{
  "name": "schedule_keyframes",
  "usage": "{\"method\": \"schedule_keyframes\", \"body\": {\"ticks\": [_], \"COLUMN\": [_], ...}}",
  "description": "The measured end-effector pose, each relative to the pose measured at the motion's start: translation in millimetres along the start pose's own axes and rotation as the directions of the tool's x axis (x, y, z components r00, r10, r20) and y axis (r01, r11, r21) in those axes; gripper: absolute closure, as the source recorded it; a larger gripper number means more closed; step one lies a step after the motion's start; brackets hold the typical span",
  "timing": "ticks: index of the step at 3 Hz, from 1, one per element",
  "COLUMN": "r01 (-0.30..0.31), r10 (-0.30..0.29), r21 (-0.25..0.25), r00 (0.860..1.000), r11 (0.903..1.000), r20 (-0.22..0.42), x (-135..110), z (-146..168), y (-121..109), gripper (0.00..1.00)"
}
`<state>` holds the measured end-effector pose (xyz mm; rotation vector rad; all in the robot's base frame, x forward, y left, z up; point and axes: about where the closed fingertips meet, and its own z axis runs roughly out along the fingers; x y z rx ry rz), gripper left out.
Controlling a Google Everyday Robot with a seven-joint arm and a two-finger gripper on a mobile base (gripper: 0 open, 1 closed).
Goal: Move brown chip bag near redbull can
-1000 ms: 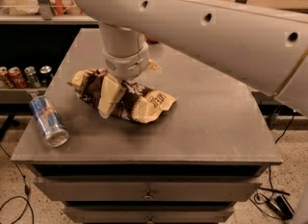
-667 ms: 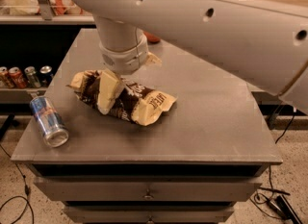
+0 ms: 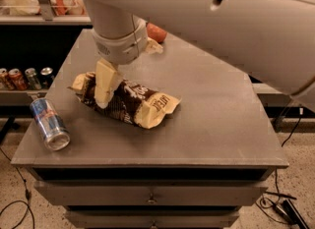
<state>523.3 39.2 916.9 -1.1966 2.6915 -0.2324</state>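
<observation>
The brown chip bag (image 3: 129, 102) lies crinkled on the grey table (image 3: 216, 120), left of centre, its cream end pointing right. The redbull can (image 3: 49, 124) lies on its side near the table's front left corner, about a can's width from the bag's left end. My gripper (image 3: 106, 84) comes down from the white arm (image 3: 206, 12) and hangs above the left part of the bag. A gripper finger hides a little of the left part of the bag.
A red apple (image 3: 156, 32) sits at the back of the table, partly behind the arm. A row of small cans (image 3: 24, 78) stands on a lower shelf to the left. Drawers (image 3: 147, 196) sit under the table. Cables (image 3: 280, 203) lie on the floor.
The gripper has shifted slightly left and up above the bag, and the arm now covers more of the top of the view. The bag and the can have not moved.
</observation>
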Motion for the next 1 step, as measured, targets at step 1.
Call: {"method": "schedule_keyframes", "body": {"ticks": [1], "r01": [0.03], "r10": [-0.03], "r21": [-0.022], "r00": [0.999], "r11": [0.9993], "r20": [0.024], "x": [-3.7], "z": [-7.5], "y": [0.1], "gripper": [0.0]}}
